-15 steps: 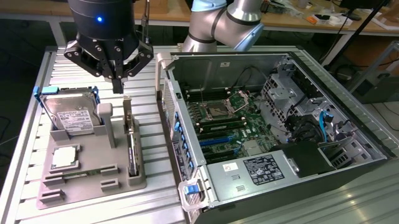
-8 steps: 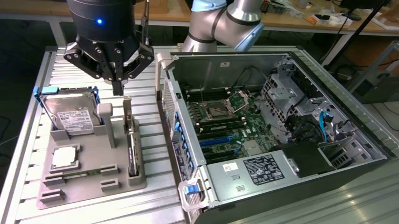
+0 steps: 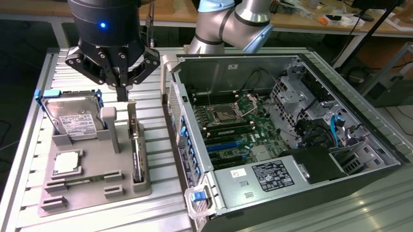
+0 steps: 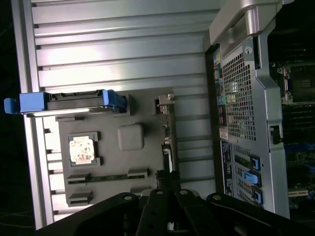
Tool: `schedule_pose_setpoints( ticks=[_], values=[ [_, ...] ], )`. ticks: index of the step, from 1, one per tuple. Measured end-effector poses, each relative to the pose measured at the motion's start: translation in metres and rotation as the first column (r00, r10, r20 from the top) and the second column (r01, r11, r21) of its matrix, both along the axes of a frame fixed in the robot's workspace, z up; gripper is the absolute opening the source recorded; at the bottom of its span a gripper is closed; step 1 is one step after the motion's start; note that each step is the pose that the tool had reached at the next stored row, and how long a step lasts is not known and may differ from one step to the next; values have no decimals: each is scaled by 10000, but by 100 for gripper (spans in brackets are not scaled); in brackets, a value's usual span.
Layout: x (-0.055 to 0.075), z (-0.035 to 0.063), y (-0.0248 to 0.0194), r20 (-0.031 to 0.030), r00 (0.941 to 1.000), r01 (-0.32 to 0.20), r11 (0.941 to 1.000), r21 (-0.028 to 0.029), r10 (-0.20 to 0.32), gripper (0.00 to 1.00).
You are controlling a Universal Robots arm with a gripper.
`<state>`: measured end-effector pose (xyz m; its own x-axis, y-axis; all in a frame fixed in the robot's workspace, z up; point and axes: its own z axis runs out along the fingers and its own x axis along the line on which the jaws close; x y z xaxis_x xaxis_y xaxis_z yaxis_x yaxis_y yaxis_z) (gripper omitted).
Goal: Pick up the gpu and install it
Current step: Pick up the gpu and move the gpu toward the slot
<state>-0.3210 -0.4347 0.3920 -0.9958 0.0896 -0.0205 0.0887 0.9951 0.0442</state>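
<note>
The gpu [image 3: 136,145] is a thin dark card standing on edge in the slot along the side of the grey fixture [image 3: 90,193] nearest the computer case. In the wrist view the gpu [image 4: 169,140] appears edge-on, with its pale metal bracket [image 4: 165,101] at one end. My gripper [image 3: 123,93] hangs above the fixture, over the far end of the card, with its black fingers pressed together. The gripper [image 4: 166,176] lines up over the card's edge in the wrist view. Nothing shows between the fingers.
The fixture also holds a hard drive [image 3: 74,121] with blue handles, a square silver processor [image 3: 67,162] and a green memory stick [image 3: 79,181]. The open computer case [image 3: 284,130] lies at the exterior view's right, motherboard exposed. Ribbed metal table [image 3: 161,208] underneath.
</note>
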Motion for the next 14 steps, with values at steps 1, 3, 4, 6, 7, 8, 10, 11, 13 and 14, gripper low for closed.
schedule_pose_setpoints(
  ticks=[1, 3, 4, 6, 7, 8, 10, 11, 13, 14],
  values=[
    [0, 0, -9, 0, 10000, 0, 10000, 1, 0, 11],
    [0, 0, -24, 0, 10000, 0, 10000, 0, 0, 11],
    [0, 0, -33, 0, 10000, 1, 10000, 0, -1, 11],
    [0, 0, -51, 0, 10000, 1, 10000, 0, -1, 11],
    [0, 0, -59, 1, 10000, 1, 10000, 1, -1, 11],
    [0, -1, -68, 1, 10000, 1, 10000, 1, -1, 11],
    [0, -1, -109, 1, 10000, 0, 10000, 1, 0, 11],
    [0, 0, -124, 0, 10000, 0, 10000, 0, 0, 11],
    [0, 0, -153, -1, 10000, 0, 10000, -1, 0, 11],
    [0, 0, -172, 0, 10000, 1, 10000, 0, -1, 11]
  ],
)
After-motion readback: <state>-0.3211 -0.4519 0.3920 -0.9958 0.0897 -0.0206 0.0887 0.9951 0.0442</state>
